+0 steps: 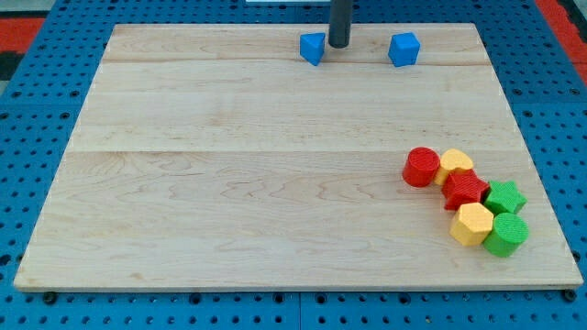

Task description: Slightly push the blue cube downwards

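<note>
The blue cube (404, 49) looks like a small, light, rigid plastic piece, and I judge it will slide easily on the smooth wood. It may spin if struck off-centre. There is nothing to grip it with: the arm ends in a bare rod with no jaws to spread or press together, so a push is the only contact. The place to meet it is the middle of its far face, the one toward the desk's top edge. A short stroke toward the bottom edge should do, since only a slight shift is asked

The cube is bright blue with crisp edges, and its top face looks paler than its sides. It sits close to the desk's (275, 183) top edge, right of the middle and well apart from the top right corner

My tip (338, 45) stands near the top edge, between the cube and a second blue block (313, 48) whose shape is triangular. It is just beside that block and clearly apart from the cube

Near the bottom right corner lies a cluster of red, yellow and green blocks, well away from all this
</note>
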